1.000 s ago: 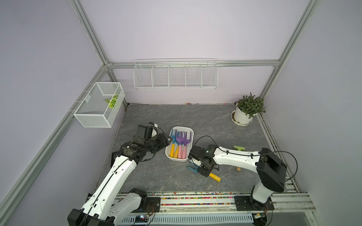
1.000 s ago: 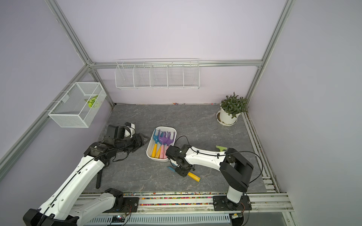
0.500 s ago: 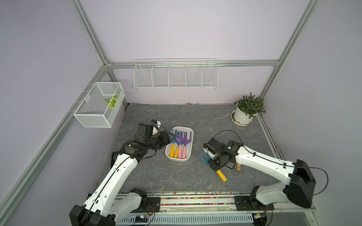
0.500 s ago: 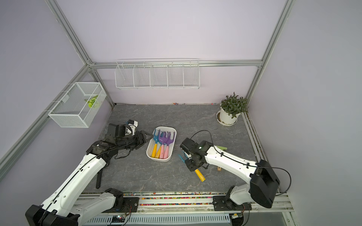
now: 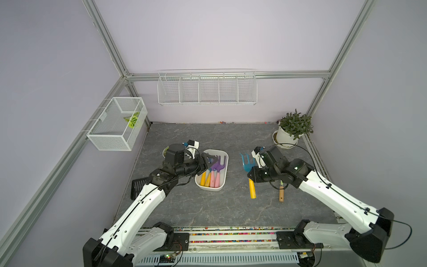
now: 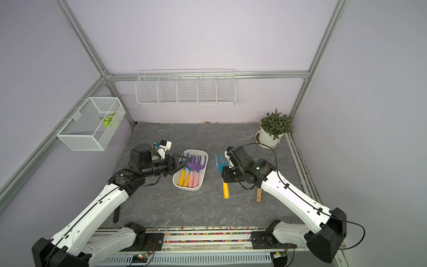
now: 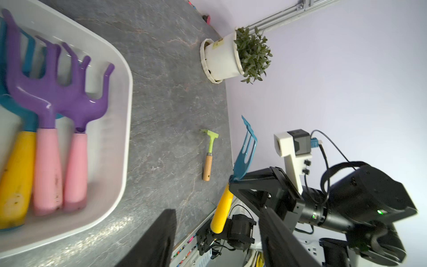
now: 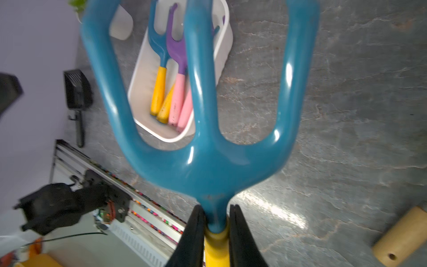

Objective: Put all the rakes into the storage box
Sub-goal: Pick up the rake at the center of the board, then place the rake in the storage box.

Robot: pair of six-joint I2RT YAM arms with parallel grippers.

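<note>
A potted plant (image 5: 292,130) stands upright; a green hoe (image 7: 209,157) lies flat.

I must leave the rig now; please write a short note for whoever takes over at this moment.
Right gripper: shut on the blue rake at its neck, held above the table, right of the storage box.
Left gripper: open, empty, over the box's left edge.
Done: four rakes lie in the box.
To do: place the blue rake in; a small green hoe lies on the table.

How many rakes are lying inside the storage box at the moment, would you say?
4 in the storage box: two yellow-handled rakes beside two pink-handled rakes, handles at the same end; overlapping heads may hide another.
</note>
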